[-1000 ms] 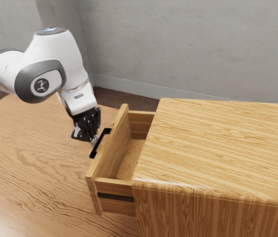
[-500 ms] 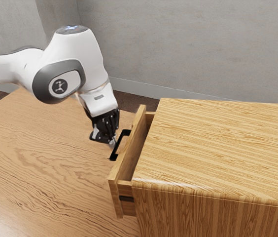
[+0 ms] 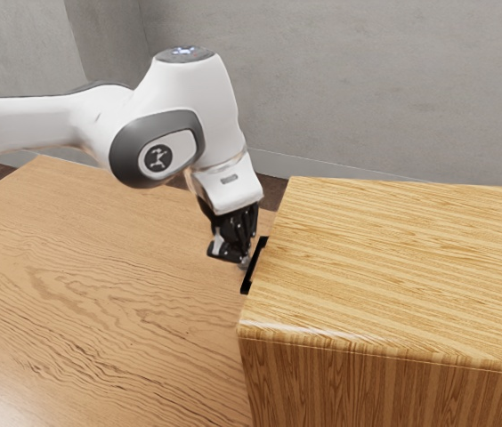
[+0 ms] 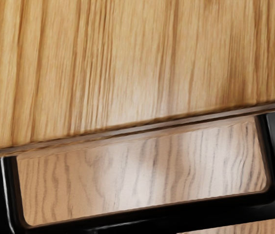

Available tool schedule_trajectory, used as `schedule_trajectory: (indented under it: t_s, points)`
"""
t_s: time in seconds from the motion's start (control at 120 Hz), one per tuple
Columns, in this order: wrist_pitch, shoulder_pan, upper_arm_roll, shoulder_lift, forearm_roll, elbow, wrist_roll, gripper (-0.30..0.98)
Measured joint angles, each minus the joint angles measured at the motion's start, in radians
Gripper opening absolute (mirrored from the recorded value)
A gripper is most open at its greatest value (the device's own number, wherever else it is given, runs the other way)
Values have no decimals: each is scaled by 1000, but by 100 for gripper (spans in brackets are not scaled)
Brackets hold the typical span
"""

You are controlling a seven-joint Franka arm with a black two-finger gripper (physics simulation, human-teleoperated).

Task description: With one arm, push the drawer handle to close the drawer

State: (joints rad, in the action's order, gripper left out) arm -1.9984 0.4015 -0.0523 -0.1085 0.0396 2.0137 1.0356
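My gripper [image 3: 245, 263] points down at the outer side of the black drawer handle [image 3: 250, 276], its tip against or very close to the bar. That handle stands right beside the top edge of the wooden cabinet [image 3: 393, 267]. No drawer interior or side wall shows now. From my hand, the black handle [image 4: 152, 214] frames a patch of table, and only a thin seam and narrow strip lie along the edge of the cabinet top [image 4: 127, 63].
The wooden table [image 3: 100, 285] extends from the cabinet toward the exterior view's left. A grey wall [image 3: 349, 89] rises behind the table and cabinet.
My gripper has moved toward the exterior view's right, and the handle and drawer have moved with it. The drawer stood clearly out of the cabinet earlier; its front now sits at the cabinet's edge.
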Motion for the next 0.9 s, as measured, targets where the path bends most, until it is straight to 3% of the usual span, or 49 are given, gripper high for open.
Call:
schedule_trajectory:
  t_s: [0.408, 0.683, 0.9]
  points:
    - [8, 4, 1, -128, -3, 109, -33, -10]
    - [61, -96, 2, -417, -21, 219, -46, -10]
    - [140, -170, 3, -510, -44, 236, -50, 31]
